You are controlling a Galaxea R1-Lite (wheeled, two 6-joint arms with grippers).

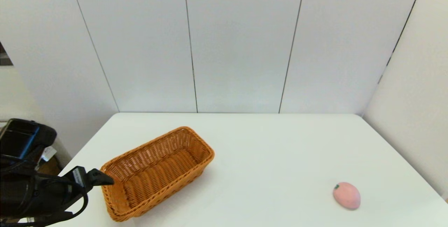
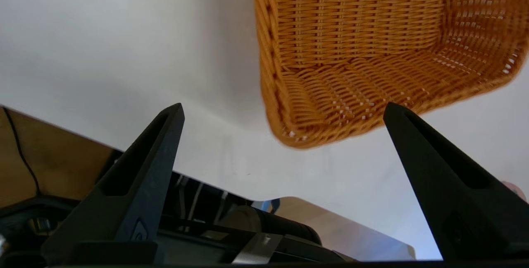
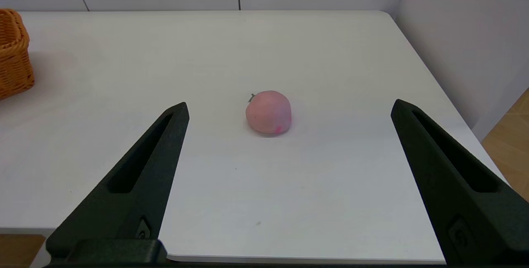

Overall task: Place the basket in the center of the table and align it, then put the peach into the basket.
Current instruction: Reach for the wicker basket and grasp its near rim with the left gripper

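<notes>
The orange-brown wicker basket (image 1: 157, 151) lies askew on the left part of the white table (image 1: 273, 150), with nothing in it. My left gripper (image 1: 104, 180) is at the basket's near left corner, right by the rim. In the left wrist view the left gripper (image 2: 284, 106) stands open, with a corner of the basket (image 2: 351, 20) just beyond its fingertips. The pink peach (image 1: 346, 195) rests near the table's front right. In the right wrist view my right gripper (image 3: 290, 103) is open and hangs back from the peach (image 3: 268, 113), which lies between the lines of its fingers.
White wall panels rise behind the table and along its right side. The front table edge (image 3: 248, 255) runs just below the right gripper. The table's front edge lies under the left gripper. An end of the basket (image 3: 12, 53) shows far off in the right wrist view.
</notes>
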